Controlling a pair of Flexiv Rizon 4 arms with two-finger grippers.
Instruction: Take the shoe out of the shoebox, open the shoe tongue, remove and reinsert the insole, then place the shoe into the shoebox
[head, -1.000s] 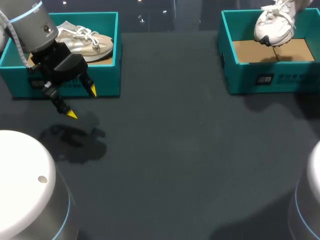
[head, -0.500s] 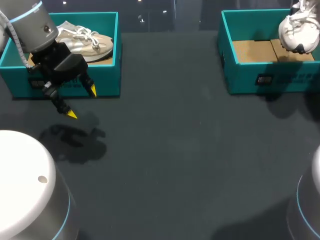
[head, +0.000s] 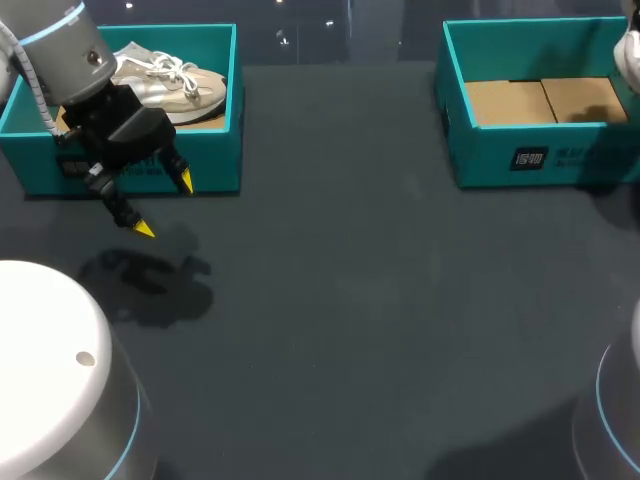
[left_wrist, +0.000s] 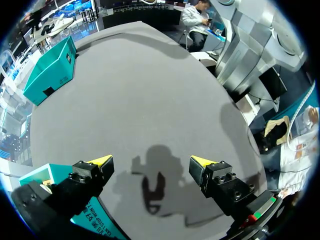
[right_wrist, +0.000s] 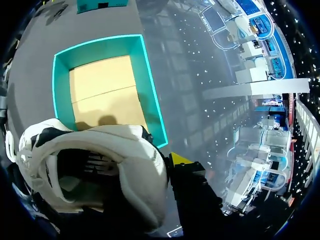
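Note:
In the right wrist view my right gripper (right_wrist: 161, 165) is shut on the heel collar of a white shoe (right_wrist: 100, 165). One yellow fingertip (right_wrist: 180, 160) shows outside the shoe and the other is hidden. The shoe hangs above the open right shoebox (right_wrist: 147, 90), whose cardboard floor is bare. The head view shows only a sliver of the white shoe (head: 632, 55) past the right shoebox (head: 540, 160). My left gripper (head: 165, 206) hangs open in front of the left shoebox (head: 215, 150), which holds a beige shoe (head: 170, 80). Nothing is between the left gripper's (left_wrist: 150, 161) fingers.
Dark table (head: 350, 300) stretches between the two boxes. In the left wrist view a corner of the left shoebox (left_wrist: 37, 172) lies beside the fingers, and the right shoebox (left_wrist: 50, 70) stands far ahead across the table.
My right gripper has carried the white shoe rightward from above the right shoebox, almost out of the head view. The left arm has not moved.

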